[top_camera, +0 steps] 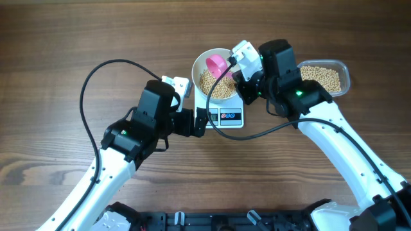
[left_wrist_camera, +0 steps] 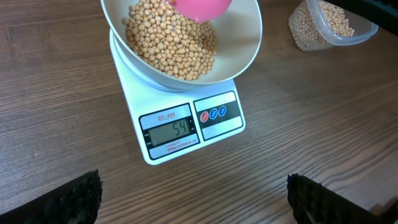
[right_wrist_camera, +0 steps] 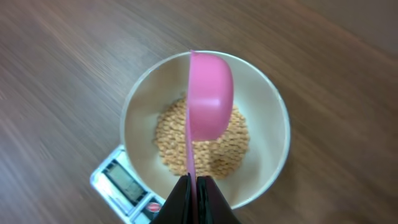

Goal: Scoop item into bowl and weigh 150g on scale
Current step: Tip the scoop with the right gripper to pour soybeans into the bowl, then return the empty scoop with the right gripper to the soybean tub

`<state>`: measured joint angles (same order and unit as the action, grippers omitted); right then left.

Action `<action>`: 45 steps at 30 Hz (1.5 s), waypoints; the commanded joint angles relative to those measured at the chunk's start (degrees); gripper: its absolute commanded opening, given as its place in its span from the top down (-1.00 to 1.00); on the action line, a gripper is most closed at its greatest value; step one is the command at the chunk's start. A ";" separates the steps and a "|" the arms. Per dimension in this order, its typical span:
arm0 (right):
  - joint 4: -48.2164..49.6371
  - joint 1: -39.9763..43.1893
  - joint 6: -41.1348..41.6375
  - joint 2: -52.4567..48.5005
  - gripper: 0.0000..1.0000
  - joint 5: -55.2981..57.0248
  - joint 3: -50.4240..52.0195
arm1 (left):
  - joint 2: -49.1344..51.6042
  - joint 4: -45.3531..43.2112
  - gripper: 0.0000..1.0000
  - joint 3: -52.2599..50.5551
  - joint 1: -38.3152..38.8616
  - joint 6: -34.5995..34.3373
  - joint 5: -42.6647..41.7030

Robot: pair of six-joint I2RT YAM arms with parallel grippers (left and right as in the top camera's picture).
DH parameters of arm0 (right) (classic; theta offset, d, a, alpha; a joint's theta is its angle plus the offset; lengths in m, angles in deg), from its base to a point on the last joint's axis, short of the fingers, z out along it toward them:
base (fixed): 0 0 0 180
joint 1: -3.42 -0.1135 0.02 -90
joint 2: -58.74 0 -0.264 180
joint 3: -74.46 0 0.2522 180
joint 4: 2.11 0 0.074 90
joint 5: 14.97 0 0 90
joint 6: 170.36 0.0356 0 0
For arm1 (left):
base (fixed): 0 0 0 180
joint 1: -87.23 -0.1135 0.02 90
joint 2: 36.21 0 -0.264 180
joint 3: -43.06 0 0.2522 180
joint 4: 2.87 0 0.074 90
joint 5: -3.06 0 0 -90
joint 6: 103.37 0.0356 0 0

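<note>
Tan-beige beans [left_wrist_camera: 171, 43] are seen heaped in a plain white bowl [left_wrist_camera: 245, 46], over which a bright pink scoop [right_wrist_camera: 210, 96] is held by the black fingers of the right gripper [right_wrist_camera: 194, 186]. The scale [left_wrist_camera: 134, 93] is white, its grey display [left_wrist_camera: 169, 130] bordered in dark lines, with a panel [left_wrist_camera: 217, 114] beside it on which one red and two blue round buttons are set. A brown wooden table [top_camera: 64, 38] with darker streaked grain is shown beneath, more of the same pale beans are held in a clear tub [top_camera: 327, 78], and the arms are coloured black and white, a green light [top_camera: 297, 93] being lit on the right one.
</note>
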<state>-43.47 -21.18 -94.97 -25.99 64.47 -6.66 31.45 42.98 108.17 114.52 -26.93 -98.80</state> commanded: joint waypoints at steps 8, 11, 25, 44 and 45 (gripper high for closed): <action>4.22 -0.66 4.31 2.62 0.91 9.60 -1.11 | -0.48 -0.17 -1.00 -0.02 0.31 1.16 0.59; 4.61 -0.31 7.37 4.15 0.91 -2.71 -1.14 | -0.48 -0.17 -1.00 -0.02 0.31 1.16 0.57; -10.23 32.81 11.85 13.31 0.92 -8.81 -1.09 | -0.48 -0.17 -1.00 -0.02 0.31 1.16 0.57; -15.76 36.06 1.44 3.74 0.91 16.06 -0.55 | -0.48 -0.17 -1.00 -0.02 0.31 1.16 0.57; -15.74 35.08 1.20 3.23 0.92 18.67 -0.57 | -0.48 -0.17 -1.00 -0.02 0.31 1.16 0.57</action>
<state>-59.55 16.33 -91.52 -21.21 75.79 -6.88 31.45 42.96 108.17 114.52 -26.93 -98.78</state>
